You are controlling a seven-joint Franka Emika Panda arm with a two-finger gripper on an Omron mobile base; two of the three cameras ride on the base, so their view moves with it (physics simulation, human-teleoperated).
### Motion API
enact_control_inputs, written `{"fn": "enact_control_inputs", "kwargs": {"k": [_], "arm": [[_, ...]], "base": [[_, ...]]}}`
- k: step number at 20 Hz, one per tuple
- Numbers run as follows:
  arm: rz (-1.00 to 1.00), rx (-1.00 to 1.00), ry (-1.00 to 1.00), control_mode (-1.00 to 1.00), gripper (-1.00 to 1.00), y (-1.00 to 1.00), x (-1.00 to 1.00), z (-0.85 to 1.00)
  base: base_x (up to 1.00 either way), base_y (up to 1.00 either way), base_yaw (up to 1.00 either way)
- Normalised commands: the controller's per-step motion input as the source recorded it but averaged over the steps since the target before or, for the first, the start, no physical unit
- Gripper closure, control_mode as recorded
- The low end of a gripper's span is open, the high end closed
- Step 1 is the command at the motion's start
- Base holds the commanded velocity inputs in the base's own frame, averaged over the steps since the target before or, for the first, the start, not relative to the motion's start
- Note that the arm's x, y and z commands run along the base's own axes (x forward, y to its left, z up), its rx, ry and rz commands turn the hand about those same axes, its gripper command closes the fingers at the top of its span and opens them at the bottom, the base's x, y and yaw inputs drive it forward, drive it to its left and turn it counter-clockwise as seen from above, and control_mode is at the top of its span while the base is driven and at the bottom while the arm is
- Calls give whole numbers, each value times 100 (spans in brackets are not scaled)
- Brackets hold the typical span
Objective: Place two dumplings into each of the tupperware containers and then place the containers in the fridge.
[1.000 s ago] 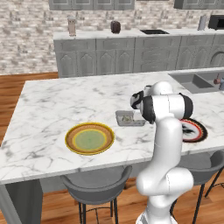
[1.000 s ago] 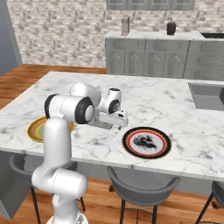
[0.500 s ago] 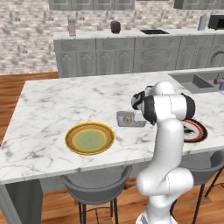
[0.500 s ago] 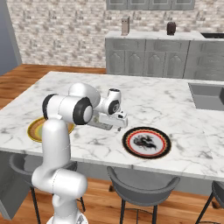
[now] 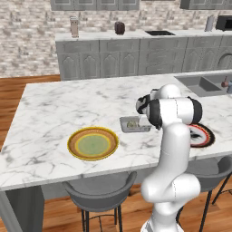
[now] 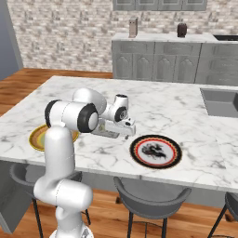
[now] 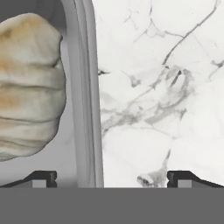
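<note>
1. Landmark: the small shallow grey translucent tupperware container sits on the white marble island counter, between the round yellow-orange plate and the black-and-red rimmed plate.

2. Contents: one pale beige crimped dumpling lies inside the container, against its wall. In the left base view a pale lump shows in the tray; whether a second one lies beside it cannot be told.

3. Hand state: the two-finger gripper hovers low over the container's edge with its jaws spread wide and nothing between them. One fingertip stands on the tray side of the wall, the other over bare marble.

4. Handling, dumpling: judged soft, light and easily dented. Take it across its plump middle with a light squeeze; the crimped ridge offers poor purchase.

5. Handling, container: judged light, thin-walled, smooth and likely slippery, stiff enough to lift by one side. The long wall is the natural hold, pinched from inside and outside.

6. Risk: a one-sided hold may let the tray tilt and the dumpling slide. Keep it level during carriage.
</note>
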Motion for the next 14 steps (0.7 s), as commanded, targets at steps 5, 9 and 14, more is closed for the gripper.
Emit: {"fn": "enact_control_inputs", "kwargs": {"k": [5,9,14], "arm": [[0,0,0,-100,100,0,0,0],[0,0,0,-100,100,0,0,0],[0,0,0,-100,100,0,0,0]], "base": [[0,0,0],[0,0,0],[0,0,0]]}}
